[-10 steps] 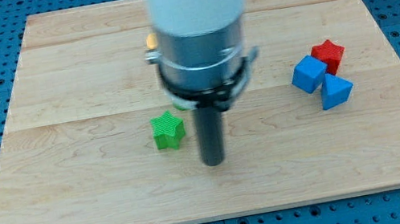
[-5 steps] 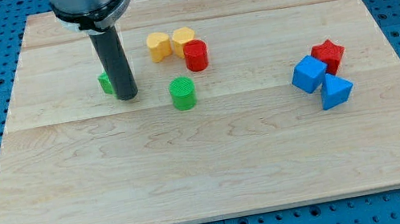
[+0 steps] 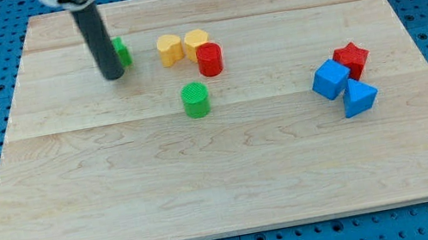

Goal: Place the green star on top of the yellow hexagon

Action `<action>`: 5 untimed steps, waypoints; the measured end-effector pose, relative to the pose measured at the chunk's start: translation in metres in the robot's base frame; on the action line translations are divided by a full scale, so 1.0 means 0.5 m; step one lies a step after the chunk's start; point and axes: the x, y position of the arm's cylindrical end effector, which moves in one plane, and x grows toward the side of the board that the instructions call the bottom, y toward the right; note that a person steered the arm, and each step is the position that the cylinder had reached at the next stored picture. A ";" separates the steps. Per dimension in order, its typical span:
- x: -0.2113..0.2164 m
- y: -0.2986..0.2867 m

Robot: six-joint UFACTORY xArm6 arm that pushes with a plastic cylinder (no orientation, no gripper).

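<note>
My tip (image 3: 113, 77) rests on the board (image 3: 208, 191) in the upper left of the view. A small green block (image 3: 122, 51) sits just right of the rod and is partly hidden by it, so its shape is unclear. Two yellow blocks stand to its right: a heart-like one (image 3: 170, 49) and the yellow hexagon (image 3: 196, 41), touching each other. The green block is about a block's width left of the yellow pair.
A red cylinder (image 3: 209, 59) touches the yellow hexagon at its lower right. A green cylinder (image 3: 196, 99) stands below them. At the view's right a blue cube (image 3: 330, 79), a red star (image 3: 351, 58) and a blue triangular block (image 3: 358, 97) cluster together.
The rod has swung from the board's middle to the upper left. The green block has moved left and then up the view, and now sits right of the rod.
</note>
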 end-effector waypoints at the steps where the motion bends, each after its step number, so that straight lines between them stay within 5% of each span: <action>1: -0.057 -0.029; 2: -0.037 -0.150; 5: -0.132 -0.071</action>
